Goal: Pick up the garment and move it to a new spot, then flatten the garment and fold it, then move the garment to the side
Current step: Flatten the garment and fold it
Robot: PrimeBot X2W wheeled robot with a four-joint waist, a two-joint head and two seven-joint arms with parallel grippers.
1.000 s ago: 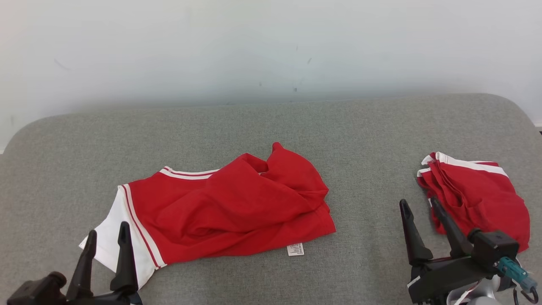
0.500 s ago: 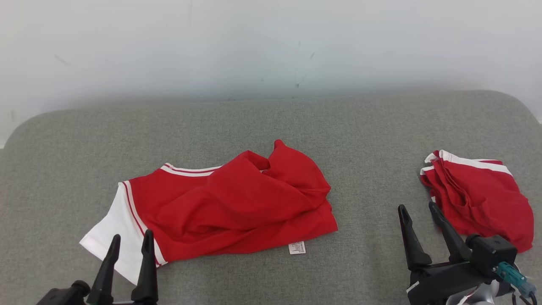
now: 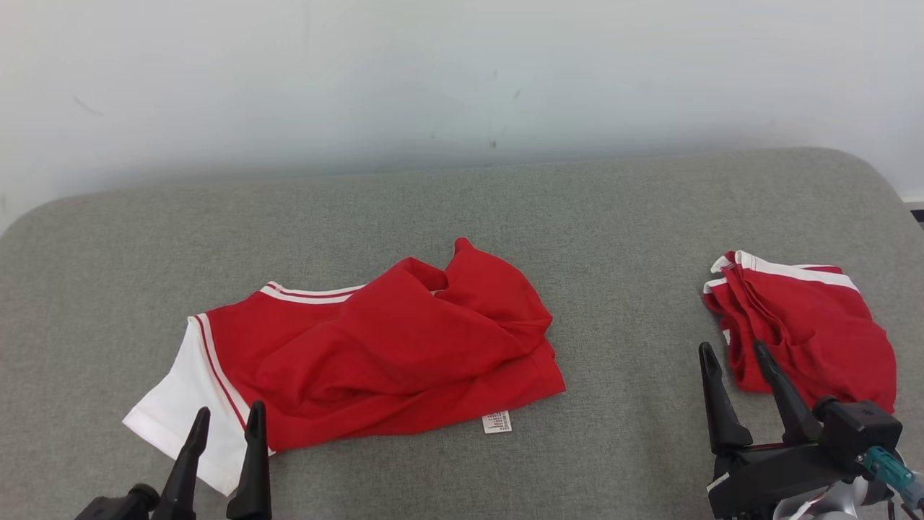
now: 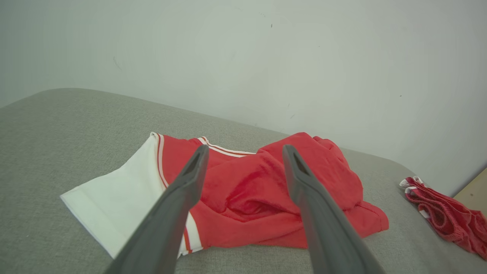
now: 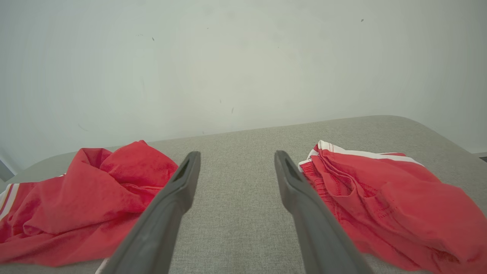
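A red garment (image 3: 390, 354) with a white sleeve and white stripes lies crumpled in the middle of the grey padded surface (image 3: 462, 209); a small white label pokes out at its near edge. It also shows in the left wrist view (image 4: 258, 198) and the right wrist view (image 5: 76, 205). My left gripper (image 3: 227, 419) is open at the lower left, its fingertips over the white sleeve's near corner, holding nothing. My right gripper (image 3: 733, 350) is open at the lower right, above bare surface, between the two red garments.
A second red garment (image 3: 801, 328) with white trim lies bunched at the right, close to my right gripper's outer finger; it shows too in the right wrist view (image 5: 380, 198). A pale wall (image 3: 462, 72) rises behind the surface. Bare grey surface stretches between the two garments.
The left gripper has shifted right and toward the white sleeve's corner. The right gripper has edged slightly right. The head camera has shifted a little, so the whole scene sits differently.
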